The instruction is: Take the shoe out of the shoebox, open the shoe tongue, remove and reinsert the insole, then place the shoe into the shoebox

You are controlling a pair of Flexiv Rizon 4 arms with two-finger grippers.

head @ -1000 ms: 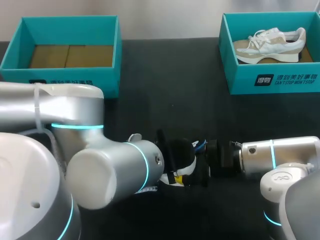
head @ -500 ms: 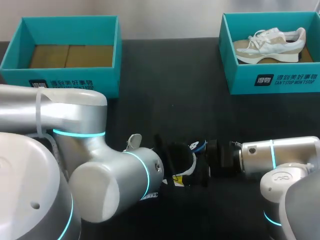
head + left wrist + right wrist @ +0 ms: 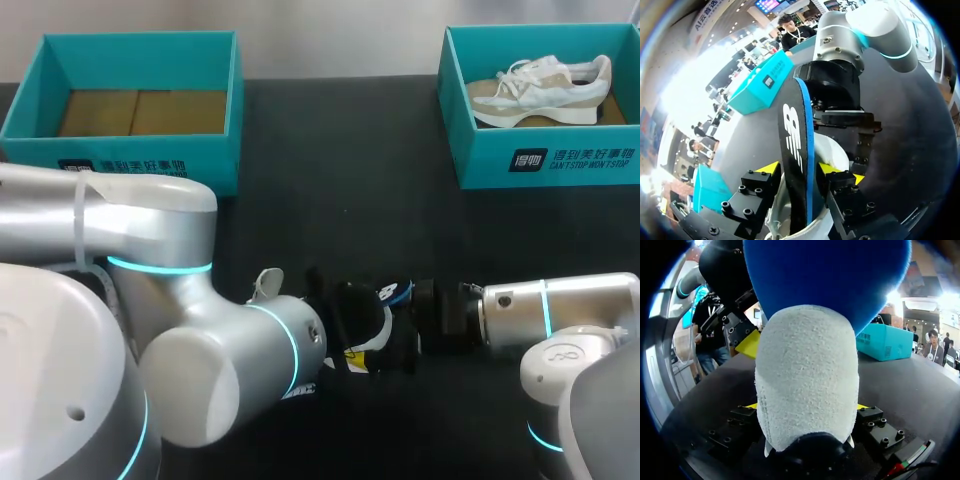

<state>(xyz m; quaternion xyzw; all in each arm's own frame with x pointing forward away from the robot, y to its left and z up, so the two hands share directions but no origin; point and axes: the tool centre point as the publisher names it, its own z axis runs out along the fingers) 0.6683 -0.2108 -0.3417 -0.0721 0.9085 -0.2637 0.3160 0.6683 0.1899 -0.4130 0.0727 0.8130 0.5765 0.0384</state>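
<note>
Both arms meet low at the middle of the surface (image 3: 340,170): left arm (image 3: 150,250) comes in from the left, right arm (image 3: 560,305) from the right, wrists facing each other. The left arm's bulk hides most of the near left surface in the head view.

Shoe (image 3: 807,380) is off the surface, held between the two wrists. Right end effector (image 3: 807,407) is clenched on it: white fuzzy end of the shoe sits between the fingers, a yellow tip showing on each side.

Insole (image 3: 795,145), black with a blue edge, stands upright out of the shoe. Left end effector (image 3: 797,170) is grasping it, a yellow tip against each face. The right arm's wrist is right ahead of it, blocking the view of the surface beyond.

Left box (image 3: 140,45), teal, far left corner, open: only a brown cardboard liner (image 3: 140,112) inside. Right box (image 3: 455,110), teal, far right corner, open: a second shoe (image 3: 540,90), white and tan, sits on its sole in it. Both boxes are well apart from the end effectors.
</note>
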